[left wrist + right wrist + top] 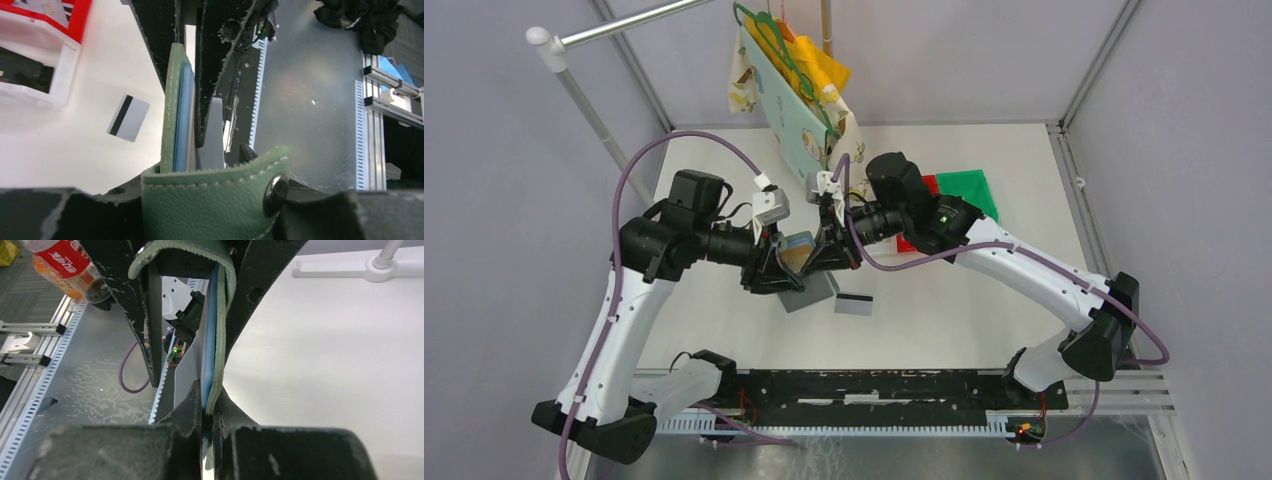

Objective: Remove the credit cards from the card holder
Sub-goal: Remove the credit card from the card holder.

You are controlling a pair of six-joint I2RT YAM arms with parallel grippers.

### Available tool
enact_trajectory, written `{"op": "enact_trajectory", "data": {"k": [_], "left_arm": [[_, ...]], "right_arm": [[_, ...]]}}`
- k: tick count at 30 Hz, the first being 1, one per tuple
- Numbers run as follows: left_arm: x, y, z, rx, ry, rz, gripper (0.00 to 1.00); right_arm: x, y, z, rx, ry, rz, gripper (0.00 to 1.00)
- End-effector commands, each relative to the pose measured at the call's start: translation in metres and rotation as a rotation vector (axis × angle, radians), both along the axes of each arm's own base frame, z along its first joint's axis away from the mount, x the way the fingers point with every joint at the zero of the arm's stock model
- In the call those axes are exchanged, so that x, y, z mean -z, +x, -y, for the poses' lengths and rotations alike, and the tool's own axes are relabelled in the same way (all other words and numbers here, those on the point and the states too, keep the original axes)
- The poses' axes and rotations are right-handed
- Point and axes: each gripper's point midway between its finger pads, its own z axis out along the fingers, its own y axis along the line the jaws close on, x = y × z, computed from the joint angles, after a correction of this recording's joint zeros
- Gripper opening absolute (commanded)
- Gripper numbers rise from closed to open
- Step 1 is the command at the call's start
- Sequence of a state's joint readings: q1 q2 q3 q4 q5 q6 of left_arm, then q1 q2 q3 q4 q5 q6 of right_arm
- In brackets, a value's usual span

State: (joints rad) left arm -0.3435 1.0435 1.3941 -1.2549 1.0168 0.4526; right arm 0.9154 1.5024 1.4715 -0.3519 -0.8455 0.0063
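The holder (210,205), a grey-green folding wallet, is held up off the desk (964,310) at its middle, between two arms that meet nose to nose. It hangs open and edge-on to both wrist cameras, with its snap tab bent across the gap between the left fingers.

The left end effector (772,270) is about half closed, with the holder's folded end spanning from one jaw to the other. The right end effector (208,400) is pinched narrow on the free edge of one leaf, with the pale blue pocket lining caught in the pinch. I cannot tell whether a card is in that pinch too.

From above, a tan card (796,258) seems to show inside the holder. A pale card (128,118) with a dark stripe lies flat on the desk just beside and below the right fingers.

The leaf's long axis runs along the line joining the two end effectors, so a card would probably slide out towards the right arm, which is nearer the pocket.

A red bin (75,20) and a green bin (964,190) sit behind the right arm, out of that line. A cloth bag (794,110) hangs at the back.
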Motion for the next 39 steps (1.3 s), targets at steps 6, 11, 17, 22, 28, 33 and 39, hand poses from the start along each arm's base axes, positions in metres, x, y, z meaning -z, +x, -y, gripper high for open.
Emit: {"op": "enact_trajectory", "data": {"k": [6,11,17,22,28,33,39], "left_arm": [[-0.039,0.022,-0.004,-0.130,-0.039,0.178,0.34],[-0.036,0.043,-0.014,-0.235,0.013,0.263,0.49],[-0.028,0.057,-0.025,-0.308,0.066,0.317,0.85],[-0.021,0.025,-0.009,-0.149,-0.003,0.191,0.83],[0.004,-0.003,0.000,0.010,-0.030,0.021,0.77],[-0.002,0.003,0.003,-0.011,-0.053,0.030,0.65],[-0.023,-0.004,0.011,0.024,-0.142,0.019,0.54]], "right_arm": [[0.003,-0.003,0.025,0.025,-0.061,0.018,0.00],[-0.001,-0.002,0.031,0.038,-0.052,0.028,0.00],[-0.002,-0.004,0.033,0.035,-0.039,0.018,0.00],[0.001,-0.004,0.031,0.030,-0.035,0.003,0.00],[0.000,-0.006,0.027,0.009,-0.024,-0.017,0.00],[0.002,-0.010,0.025,-0.016,-0.022,-0.027,0.00],[-0.002,-0.017,0.027,-0.048,-0.002,-0.003,0.00]]}}
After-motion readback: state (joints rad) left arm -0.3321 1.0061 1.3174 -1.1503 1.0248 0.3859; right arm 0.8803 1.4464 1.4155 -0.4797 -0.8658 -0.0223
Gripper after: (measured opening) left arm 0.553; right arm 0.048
